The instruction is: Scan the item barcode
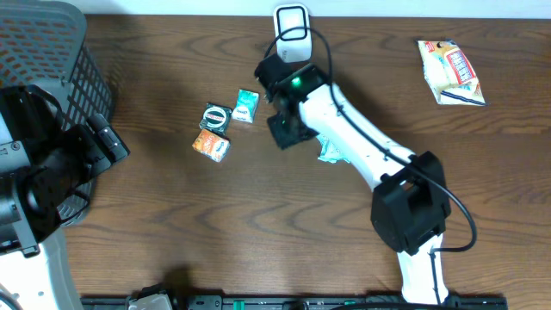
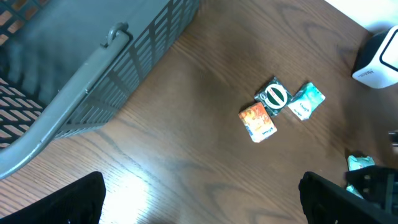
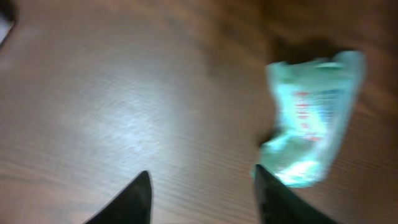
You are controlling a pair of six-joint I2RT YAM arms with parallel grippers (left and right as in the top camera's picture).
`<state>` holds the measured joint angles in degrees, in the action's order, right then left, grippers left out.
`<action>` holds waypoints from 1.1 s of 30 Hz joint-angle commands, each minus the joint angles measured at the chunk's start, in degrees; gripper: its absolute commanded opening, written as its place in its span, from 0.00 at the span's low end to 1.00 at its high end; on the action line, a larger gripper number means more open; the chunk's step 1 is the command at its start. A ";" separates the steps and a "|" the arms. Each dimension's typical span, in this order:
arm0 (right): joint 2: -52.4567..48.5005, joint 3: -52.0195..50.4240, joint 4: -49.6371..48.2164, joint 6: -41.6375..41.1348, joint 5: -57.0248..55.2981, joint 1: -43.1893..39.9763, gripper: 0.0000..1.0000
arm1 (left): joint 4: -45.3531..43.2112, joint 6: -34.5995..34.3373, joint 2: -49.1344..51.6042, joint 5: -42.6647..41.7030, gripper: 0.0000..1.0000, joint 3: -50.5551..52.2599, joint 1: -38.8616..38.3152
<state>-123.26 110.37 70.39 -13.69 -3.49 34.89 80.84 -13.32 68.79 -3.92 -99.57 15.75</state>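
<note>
**Right arm.** The right arm's jaws are standing partly open and gripping nothing; in the wrist view their two dark fingertips point(image 3: 134, 202) are framing bare wood. Just beside one fingertip, outside the gap, a crinkled pale green plastic packet with red print point(image 3: 311, 112) is lying flat on the brown wooden tabletop point(image 3: 124, 93). The blur is hiding whether packet and fingertip are touching. This packet is probably the item being taken for scanning, since the jaws are hovering next to it rather than around it. A sideways correction is likely needed before any closing.

**Scanner and other items.** Seen from overhead, the white right arm point(image 1: 362, 138) is covering most of the packet. The white box-shaped barcode scanner point(image 1: 293, 26) is sitting near, at the far edge, apparently within this arm's reach. Three small packets are lying clustered nearby:
- a teal sachet point(image 1: 245, 106)
- a dark packet with a round green emblem point(image 1: 215, 116)
- an orange packet point(image 1: 211, 145)

A white-and-red snack bag point(image 1: 450, 71) is resting well apart.

**Left arm.** The left arm's jaws are gaping fully wide and empty, fingertips point(image 2: 74, 202) low in their view. They are waiting beside the grey plastic mesh basket point(image 2: 93, 74), away from the work.
</note>
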 commanded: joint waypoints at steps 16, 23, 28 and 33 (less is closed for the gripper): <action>0.35 1.31 1.11 5.20 7.06 -15.28 0.57 | 0.11 -0.09 0.02 0.55 0.98 0.52 0.31; 0.35 1.31 -1.09 4.35 6.80 -15.32 0.40 | 0.11 -0.09 0.02 0.55 0.98 0.52 0.31; 0.31 0.55 -3.19 4.35 3.82 -15.32 0.55 | 0.11 -0.09 0.02 0.55 0.98 0.52 0.31; 0.31 -1.46 -3.39 4.39 3.85 -15.30 0.60 | 0.11 -0.09 0.02 0.55 0.98 0.52 0.31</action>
<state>-123.26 110.48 66.92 -9.54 1.43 19.57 80.82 -13.32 68.79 -3.90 -99.57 15.75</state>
